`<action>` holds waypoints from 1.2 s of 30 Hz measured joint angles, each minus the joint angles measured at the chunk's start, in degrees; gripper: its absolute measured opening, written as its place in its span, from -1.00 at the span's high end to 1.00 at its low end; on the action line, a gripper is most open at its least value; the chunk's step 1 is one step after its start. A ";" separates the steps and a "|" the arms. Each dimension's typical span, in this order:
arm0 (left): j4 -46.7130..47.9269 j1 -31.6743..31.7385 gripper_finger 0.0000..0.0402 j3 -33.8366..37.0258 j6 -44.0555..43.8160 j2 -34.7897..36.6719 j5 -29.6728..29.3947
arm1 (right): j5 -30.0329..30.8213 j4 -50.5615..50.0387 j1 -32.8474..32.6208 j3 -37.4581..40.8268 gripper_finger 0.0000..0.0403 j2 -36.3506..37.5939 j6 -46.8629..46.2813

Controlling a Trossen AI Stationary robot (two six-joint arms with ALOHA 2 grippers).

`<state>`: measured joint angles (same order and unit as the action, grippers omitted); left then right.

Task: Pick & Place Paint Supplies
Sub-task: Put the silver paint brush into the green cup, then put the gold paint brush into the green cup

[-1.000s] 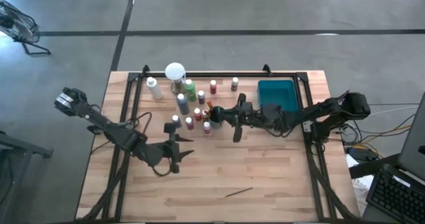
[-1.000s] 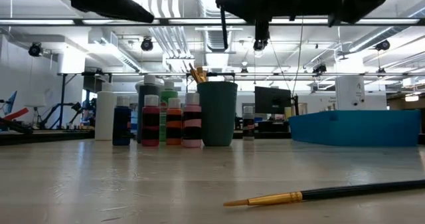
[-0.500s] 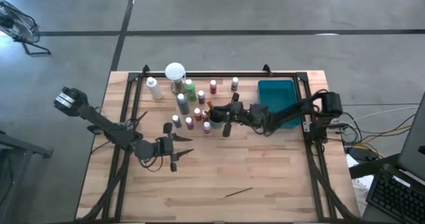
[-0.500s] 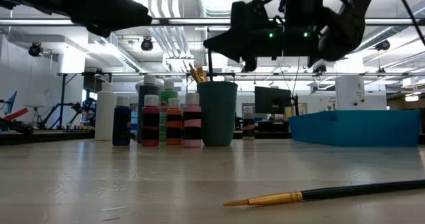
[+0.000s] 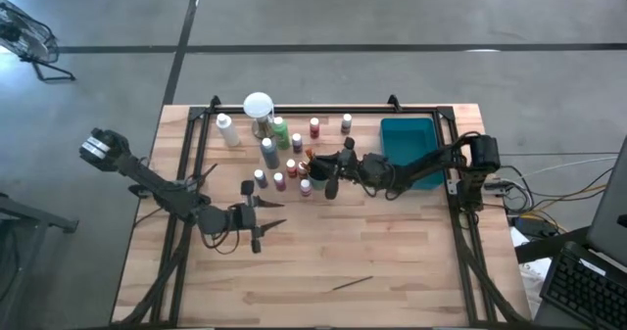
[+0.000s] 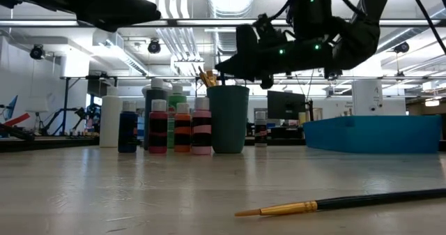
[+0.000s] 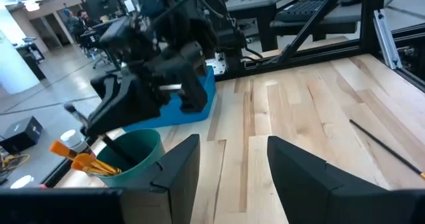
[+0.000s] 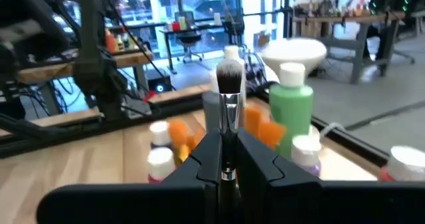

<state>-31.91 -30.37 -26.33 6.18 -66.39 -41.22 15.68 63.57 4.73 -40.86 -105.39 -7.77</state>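
While the right gripper (image 5: 326, 180) pinches one brush (image 8: 229, 101) above the cup (image 6: 228, 118), bottles (image 5: 278, 181) and another brush (image 5: 351, 284) remain unsorted; the left gripper (image 5: 263, 216) waits about half open.

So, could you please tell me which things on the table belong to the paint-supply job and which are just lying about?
Part of the job:
- brush held in the right hand
- paint bottles
- loose brush on the table
- green cup holding brushes

Just lying about:
- teal tray
- round white-topped object
- left hand, waiting open over bare wood
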 joint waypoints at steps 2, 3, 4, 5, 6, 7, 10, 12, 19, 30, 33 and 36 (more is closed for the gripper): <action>-0.62 0.13 0.09 0.00 1.18 0.00 -0.23 | 0.09 -0.18 0.00 -0.09 0.91 -0.53 -0.04; -1.03 0.13 0.09 0.00 1.88 0.00 -0.29 | 0.03 -0.26 -0.02 -0.21 0.91 -0.65 -0.05; -1.05 0.15 0.09 -0.02 2.62 0.05 -0.31 | 0.00 -0.25 -0.06 -0.37 0.91 -0.87 -0.13; -1.00 0.15 0.09 -0.10 3.10 0.08 -0.32 | -0.03 -0.20 -0.07 -0.56 0.91 -1.09 -0.19; -0.99 0.15 0.09 -0.24 3.23 0.07 -0.29 | -0.03 -0.44 -0.05 -0.69 0.91 -1.25 -0.19; -0.99 0.15 0.09 -0.38 3.25 0.07 -0.32 | -0.01 -1.14 0.00 -0.83 0.91 -1.33 -0.27; -1.02 0.15 0.09 -0.89 3.57 0.11 -0.32 | 0.55 -5.18 0.00 -2.02 0.91 -1.28 -0.73; -0.93 0.15 0.09 -1.18 4.52 0.11 -0.29 | 0.94 -7.09 -0.02 -2.57 0.91 -1.28 -0.73; -0.93 0.17 0.09 -1.55 5.87 0.11 -0.29 | 0.97 -8.27 -0.03 -3.28 0.91 -1.28 -0.92; -0.91 0.17 0.09 -1.55 5.87 0.11 -0.27 | 0.96 -11.12 -0.07 -3.54 0.68 -1.13 -2.60; -0.91 0.17 0.09 -1.55 5.85 0.11 -0.27 | 0.96 -11.08 -0.07 -3.99 0.58 -1.04 -2.34; -0.91 0.17 0.09 -1.55 5.86 0.11 -0.27 | 0.92 -11.13 -0.07 -4.71 0.53 -0.86 -1.28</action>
<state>-32.82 -30.20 -27.88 12.05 -66.28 -41.50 16.60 52.44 4.67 -45.58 -106.25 -9.05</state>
